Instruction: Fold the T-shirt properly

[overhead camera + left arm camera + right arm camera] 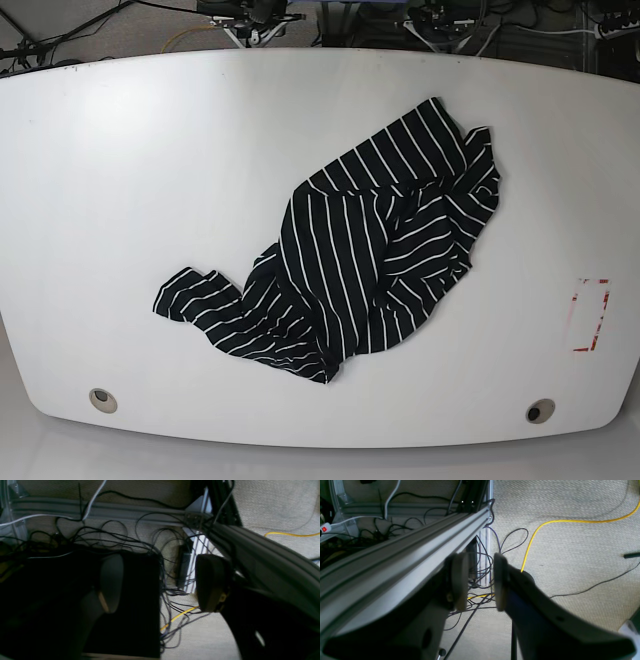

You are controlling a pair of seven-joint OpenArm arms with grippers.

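The T-shirt (350, 260), black with thin white stripes, lies crumpled on the white table (120, 180), spread on a slant from lower left to upper right. Both my grippers show at the top edge of the base view. My left gripper (160, 582) is open and empty, its fingers (211, 582) wide apart above floor cables. My right gripper (477, 582) is open and empty, its fingers (500, 580) a small gap apart beside a metal frame rail. The shirt is out of view in both wrist views.
A red-marked rectangle (590, 315) sits near the table's right edge. Two round holes (102, 400) (540, 411) lie along the front edge. The wrist views show carpet, tangled cables (125, 540), a yellow cable (570, 521) and aluminium rails (395, 555).
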